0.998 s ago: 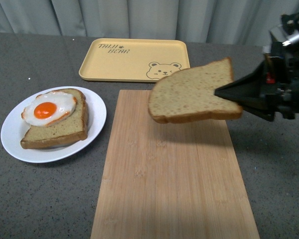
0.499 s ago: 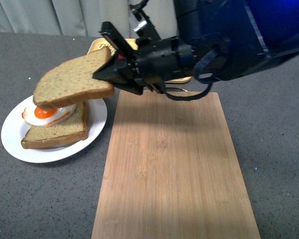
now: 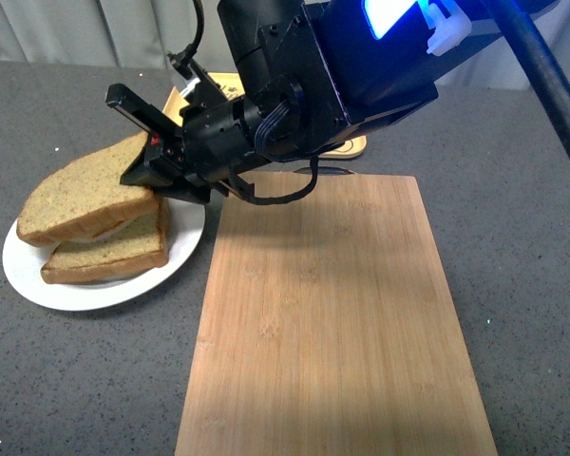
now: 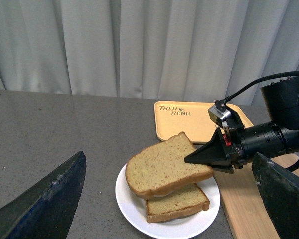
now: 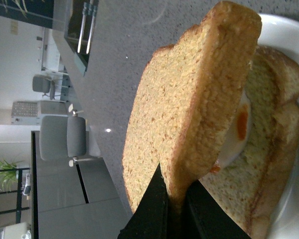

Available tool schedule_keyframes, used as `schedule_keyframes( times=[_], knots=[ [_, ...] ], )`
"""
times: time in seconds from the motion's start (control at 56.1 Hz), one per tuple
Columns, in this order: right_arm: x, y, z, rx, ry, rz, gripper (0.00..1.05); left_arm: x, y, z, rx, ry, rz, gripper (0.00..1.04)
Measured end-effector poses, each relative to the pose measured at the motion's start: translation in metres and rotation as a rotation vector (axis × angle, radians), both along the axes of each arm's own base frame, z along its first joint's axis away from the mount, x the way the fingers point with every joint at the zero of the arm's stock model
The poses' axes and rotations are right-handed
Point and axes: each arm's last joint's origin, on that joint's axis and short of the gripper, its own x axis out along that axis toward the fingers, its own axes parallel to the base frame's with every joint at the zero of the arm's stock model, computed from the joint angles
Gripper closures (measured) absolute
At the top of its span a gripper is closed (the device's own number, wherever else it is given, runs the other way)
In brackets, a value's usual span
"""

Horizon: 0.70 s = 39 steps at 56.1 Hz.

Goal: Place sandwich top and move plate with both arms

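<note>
My right gripper (image 3: 133,176) is shut on the sandwich top (image 3: 76,195), pinching its right edge. The slice is tilted, its far end resting over the egg-topped slice (image 3: 104,252) on the white plate (image 3: 38,280). The front view hides the egg. In the right wrist view the fingers (image 5: 154,209) clamp the sandwich top (image 5: 189,109), and the egg (image 5: 241,124) shows beneath it. My left gripper (image 4: 168,156) is open and empty, held back from the plate (image 4: 134,209), which it sees between its fingers along with the sandwich top (image 4: 162,167).
A long wooden board (image 3: 332,313) lies right of the plate on the grey table. The yellow bear tray (image 4: 189,119) sits behind, mostly hidden by my right arm in the front view. A curtain hangs at the back.
My right arm swung left from above the board to over the plate, carrying the sandwich top, then lowered it onto the egg slice, covering the egg.
</note>
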Motion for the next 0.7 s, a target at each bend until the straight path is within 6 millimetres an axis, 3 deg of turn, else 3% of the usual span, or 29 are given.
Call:
schedule_keyframes(
  times=[0.107, 0.357, 0.642, 0.695],
  knots=[
    [-0.002, -0.001, -0.005, -0.012, -0.004, 0.001, 1.0, 0.0, 0.0, 0.0, 0.0, 0.0, 0.0, 0.07],
    [-0.011, -0.024, -0.017, -0.064, 0.016, -0.036, 0.58, 0.0, 0.0, 0.0, 0.0, 0.0, 0.0, 0.07],
    [-0.026, -0.073, 0.013, -0.128, -0.11, -0.148, 0.09, 0.0, 0.0, 0.0, 0.0, 0.0, 0.0, 0.07],
    [-0.025, -0.075, 0.015, -0.129, -0.117, -0.152, 0.08, 0.0, 0.0, 0.0, 0.0, 0.0, 0.0, 0.07]
  ],
)
